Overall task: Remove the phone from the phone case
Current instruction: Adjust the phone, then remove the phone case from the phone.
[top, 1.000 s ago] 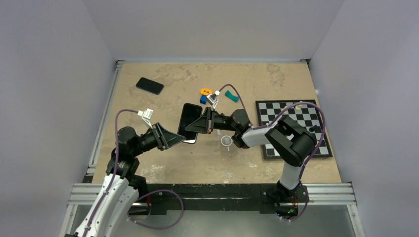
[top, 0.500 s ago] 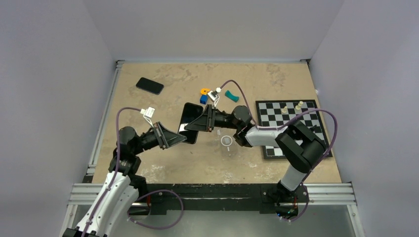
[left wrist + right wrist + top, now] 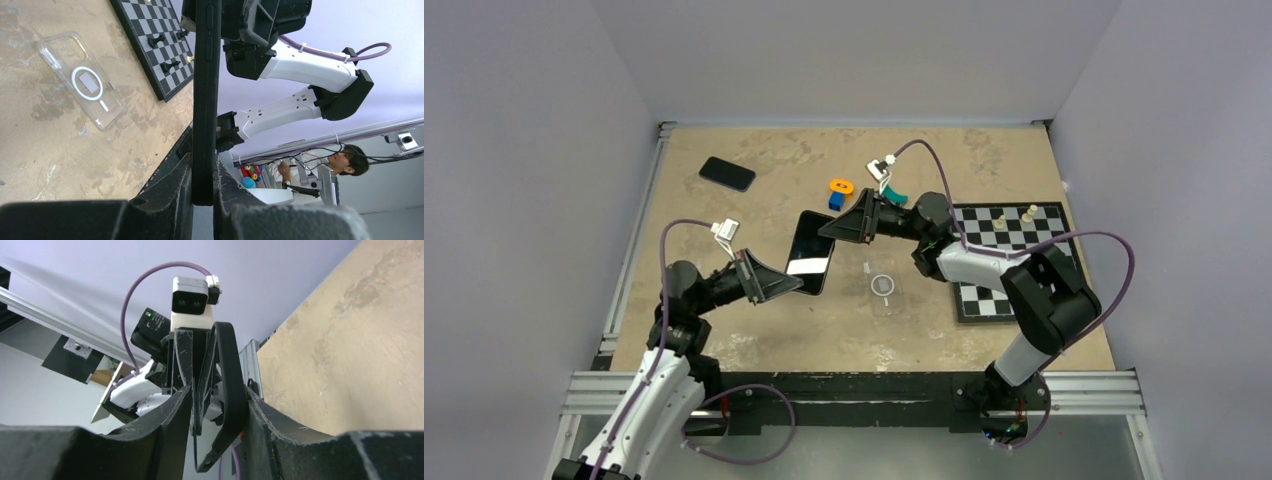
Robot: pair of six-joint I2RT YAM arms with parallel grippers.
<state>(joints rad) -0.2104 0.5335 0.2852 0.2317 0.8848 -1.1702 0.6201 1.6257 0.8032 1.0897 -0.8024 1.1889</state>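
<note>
- Left end effector is clamped shut on the lower-left end of the phone. It holds the phone screen-up at the centre of the overhead view, well above the tabletop.
- Right end effector stands part-open, with a finger on either side of the phone's far end. In the overhead view this is the phone's upper-right corner. I cannot tell whether either finger presses.
- Between those fingers the phone's black edge and corner show. No part of a case looks peeled away.
- The step in hand, as I judge it, is stripping the case while the left side anchors the phone.
- The next move calls for the right fingers to close on the case's rim alone, not on the phone. They should then pull toward the upper right against a firm left grip.
- A clear case lies flat on the tabletop just right of the phone, apart from both arms.
- A second ago the right end effector was shut and lay over the phone's right edge, nearer the centre. It has since opened and drawn back to the upper right.
- Over the same second the left jaws have tightened, and the phone has hardly shifted.
</note>
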